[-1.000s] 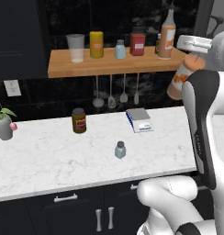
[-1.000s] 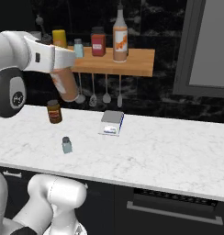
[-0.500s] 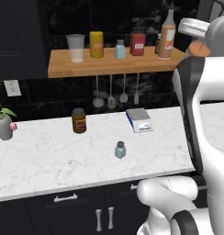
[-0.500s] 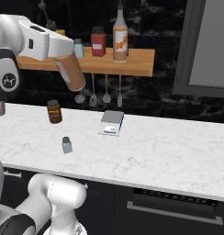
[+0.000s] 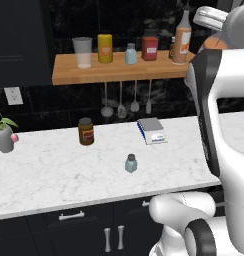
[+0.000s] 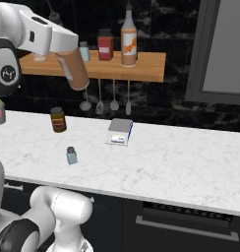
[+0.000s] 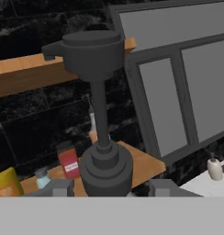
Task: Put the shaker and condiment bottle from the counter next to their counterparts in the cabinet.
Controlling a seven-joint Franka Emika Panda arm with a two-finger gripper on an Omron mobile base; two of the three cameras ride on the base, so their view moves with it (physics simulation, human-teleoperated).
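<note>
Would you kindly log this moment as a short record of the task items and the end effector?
held item: condiment bottle, tilted, carried above the counter
end effector: shut on the bottle
shaker: upright on the counter, untouched
cabinet: shelf with twin bottle near its right end and twin shaker mid-shelf
done so far: nothing placed yet

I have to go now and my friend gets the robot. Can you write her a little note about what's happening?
Tool: shut on the condiment bottle, held tilted in the air beside the cabinet.
Shaker: standing on the counter, untouched.
Counterparts: twin bottle and twin shaker stand on the cabinet.
Done: bottle picked up.
Left: set the bottle next to its twin, then fetch the shaker and put it by its twin.
</note>
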